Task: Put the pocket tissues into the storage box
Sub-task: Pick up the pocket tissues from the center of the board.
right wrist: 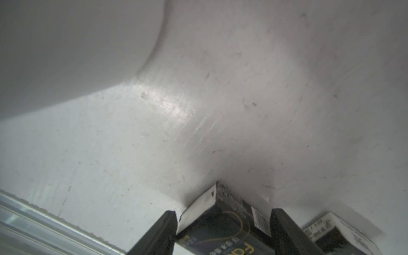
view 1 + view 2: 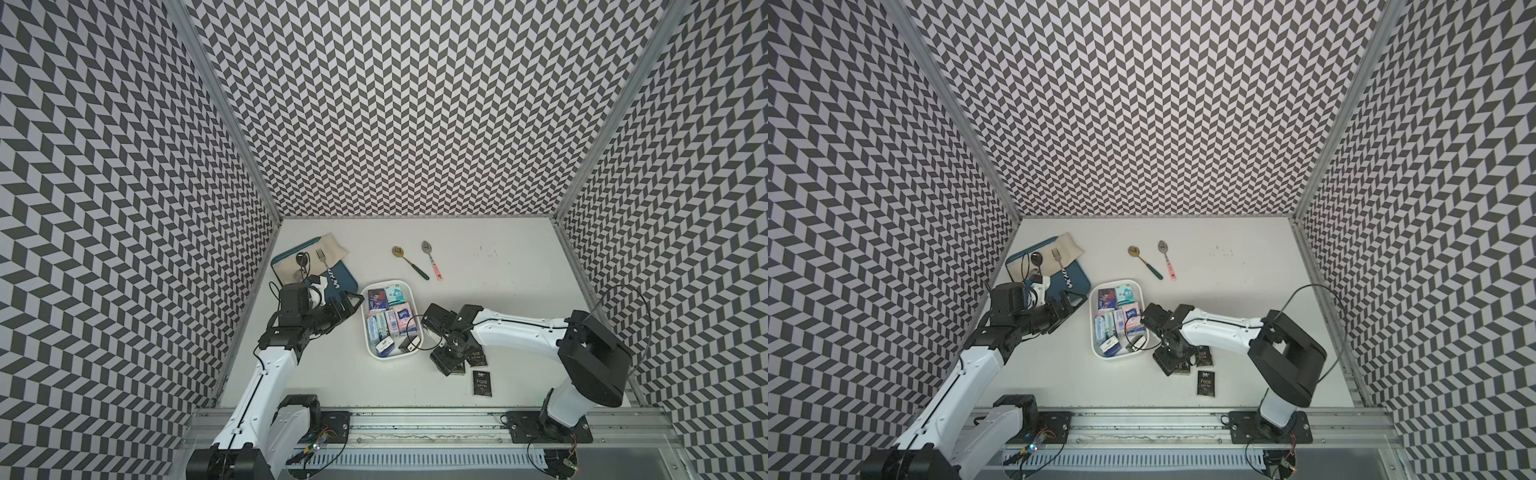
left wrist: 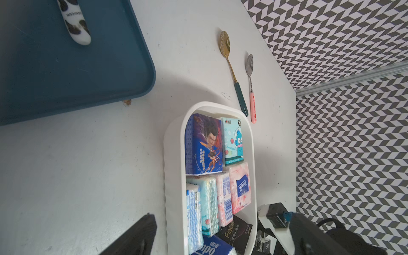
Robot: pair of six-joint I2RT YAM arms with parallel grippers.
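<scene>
The white storage box [image 2: 390, 283] [image 2: 1117, 281] [image 3: 183, 154] sits mid-table with several pocket tissues [image 2: 390, 320] [image 2: 1121, 320] [image 3: 205, 143] packed in it: blue, teal, pink-white, and one black one. Right of the box, more black "Face" packets lie on the table [image 2: 482, 382] [image 2: 1205, 382]. My right gripper [image 2: 453, 368] [image 2: 1173, 365] [image 1: 223, 212] is down over them, open, its fingers either side of one black packet [image 1: 223, 223] that lies flat. My left gripper [image 2: 351, 301] [image 2: 1069, 301] [image 3: 223, 216] hovers open and holds nothing, just left of the box.
A teal tray [image 2: 349, 286] [image 3: 66, 84] with a beige cloth, fork and spoon lies at the back left. Behind the box are a gold spoon with a green handle [image 2: 409, 262] and a pink-handled spoon [image 2: 432, 259]. Patterned walls close three sides; a metal rail runs along the front.
</scene>
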